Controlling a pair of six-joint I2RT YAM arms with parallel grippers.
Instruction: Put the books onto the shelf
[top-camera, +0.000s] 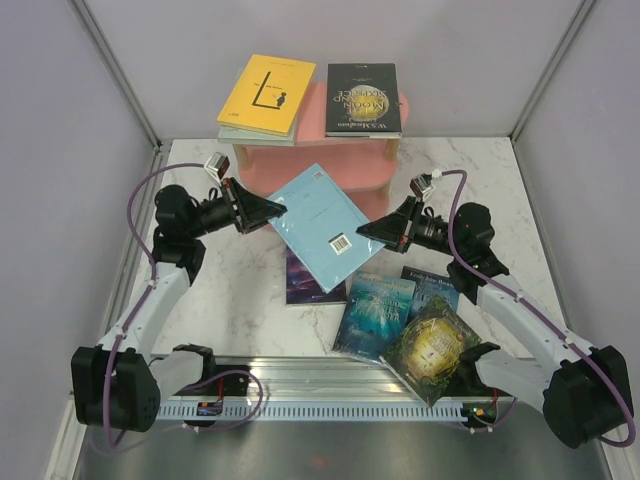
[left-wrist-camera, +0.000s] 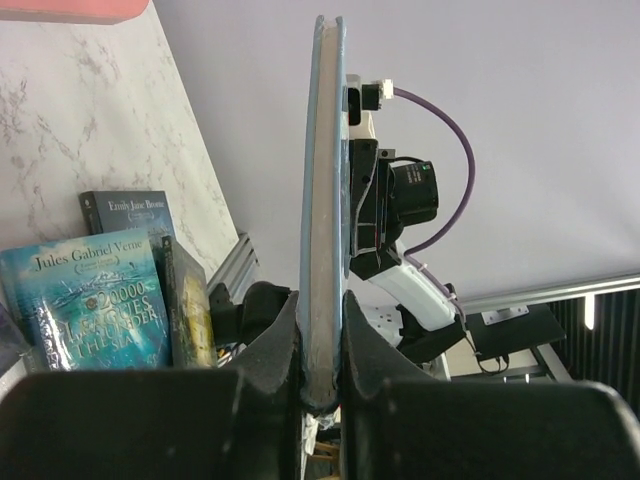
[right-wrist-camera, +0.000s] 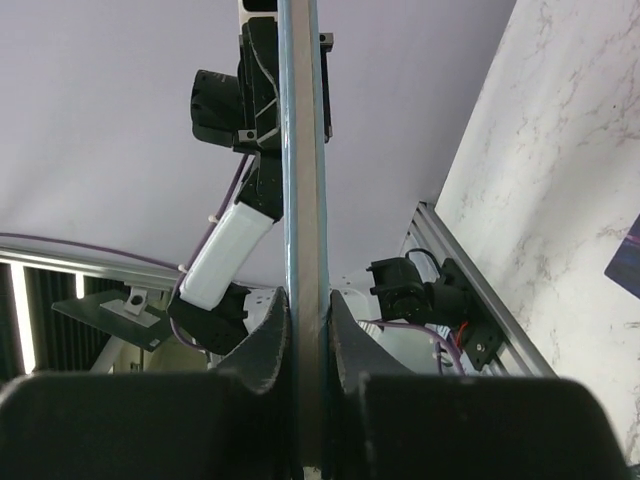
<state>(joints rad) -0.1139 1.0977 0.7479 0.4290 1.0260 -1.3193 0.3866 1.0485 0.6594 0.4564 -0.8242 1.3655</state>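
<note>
While each gripper pinches one side edge of the thin light blue paperback (top-camera: 318, 225), the book hangs in the air between the arms, tilted, just in front of the small pink tiered shelf with wooden supports (top-camera: 312, 120). The left gripper (top-camera: 278, 210) is clamped narrow on the book's left edge and the right gripper (top-camera: 364, 232) is closed just as tightly on the opposite edge.

The main risk, as I judge it, is uneven motion. If one arm leads the other, the floppy paperback could buckle, twist or slide out of a pinch. The shelf's top board already carries a yellow paperback (top-camera: 266, 93) and a black paperback (top-camera: 363, 98). A low approach could catch a corner on a board's rim and shove the shelf or those two books. Letting go with one side early would leave the book drooping from a single edge grip.

The overhead view alone shows the book's place relative to the shelf and the four paperbacks lying on the white marble table (top-camera: 230, 290). The wrist views alone show the grip edge-on. In each, the book sits deep between the fingers. The left wrist also reads the teal cover (left-wrist-camera: 90, 305) below, whereas the right wrist shows mostly the pale backdrop and the other arm.
</note>
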